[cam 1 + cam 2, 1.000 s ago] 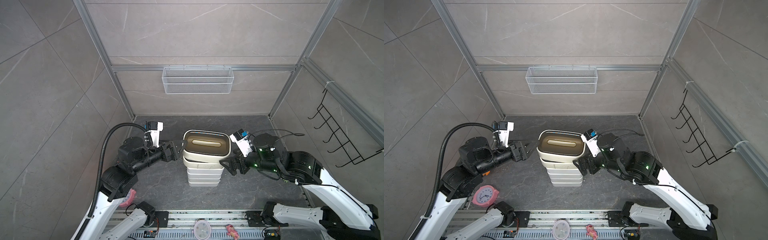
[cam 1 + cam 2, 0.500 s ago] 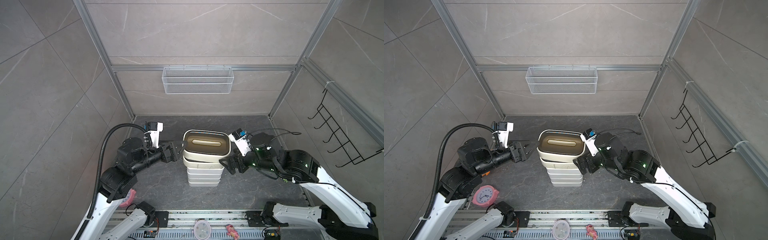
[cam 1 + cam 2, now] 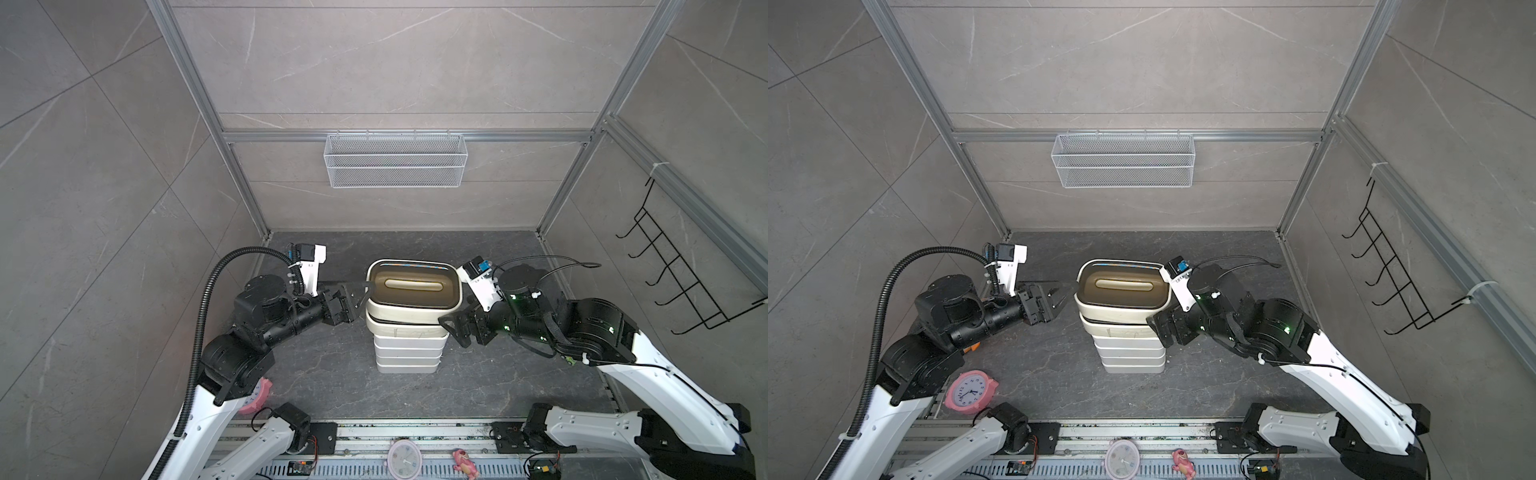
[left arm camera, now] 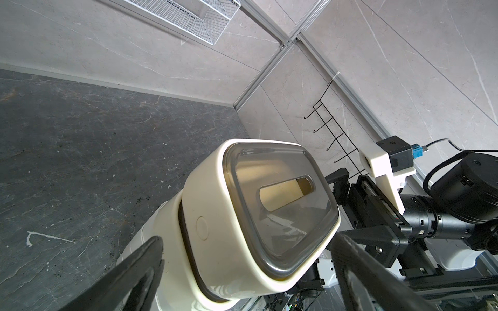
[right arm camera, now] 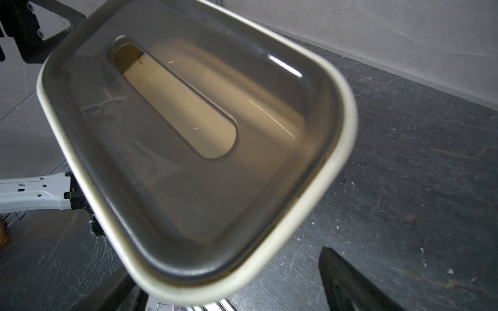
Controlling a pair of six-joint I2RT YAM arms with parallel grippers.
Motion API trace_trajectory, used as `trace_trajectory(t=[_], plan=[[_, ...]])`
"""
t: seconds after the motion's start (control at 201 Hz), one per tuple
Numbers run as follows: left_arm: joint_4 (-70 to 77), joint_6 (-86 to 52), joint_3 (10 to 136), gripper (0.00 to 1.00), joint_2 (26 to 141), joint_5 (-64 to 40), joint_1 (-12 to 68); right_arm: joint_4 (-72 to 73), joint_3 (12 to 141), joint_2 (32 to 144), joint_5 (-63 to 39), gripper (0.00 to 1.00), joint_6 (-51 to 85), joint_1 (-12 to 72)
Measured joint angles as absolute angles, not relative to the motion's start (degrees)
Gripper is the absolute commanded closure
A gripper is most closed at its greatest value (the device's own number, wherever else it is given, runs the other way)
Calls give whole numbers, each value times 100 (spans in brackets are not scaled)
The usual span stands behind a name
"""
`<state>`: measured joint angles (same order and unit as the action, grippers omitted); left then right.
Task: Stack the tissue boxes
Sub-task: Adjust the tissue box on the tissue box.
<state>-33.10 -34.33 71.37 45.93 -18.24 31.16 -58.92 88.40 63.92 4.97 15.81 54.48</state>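
A stack of tissue boxes (image 3: 407,353) (image 3: 1128,353) stands mid-floor. Its top box (image 3: 413,286) (image 3: 1121,286) is rounded cream with a dark brown slotted lid and sits slightly askew on a second cream box (image 3: 405,330). White boxes lie underneath. My left gripper (image 3: 358,297) (image 3: 1061,300) is open at the top box's left end, its fingers (image 4: 151,255) spread to either side of that end. My right gripper (image 3: 451,328) (image 3: 1158,328) is open at the right end, a little lower, with one finger (image 5: 350,280) beside the box (image 5: 188,134).
A white wire mesh basket (image 3: 395,166) hangs on the back wall and a black hook rack (image 3: 681,282) on the right wall. A pink clock (image 3: 970,390) lies by the left arm's base. Another clock (image 3: 1121,455) and a pink toy (image 3: 1183,457) sit on the front rail.
My right gripper has stayed at the stack's right side. The left gripper has not moved either. The stack has not moved.
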Motion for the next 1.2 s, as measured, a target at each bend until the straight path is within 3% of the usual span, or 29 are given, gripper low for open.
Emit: trace_trajectory(t=[0.783,1.202], plan=[[-3332,-3470,7137,0,4517,-1955,3114,-5894,8840,5975,397,0,1520,5450],[-3732,-3345,7142,0,4248,-1621,3116,-5889,8632,5124,1125,0,1678,5454]])
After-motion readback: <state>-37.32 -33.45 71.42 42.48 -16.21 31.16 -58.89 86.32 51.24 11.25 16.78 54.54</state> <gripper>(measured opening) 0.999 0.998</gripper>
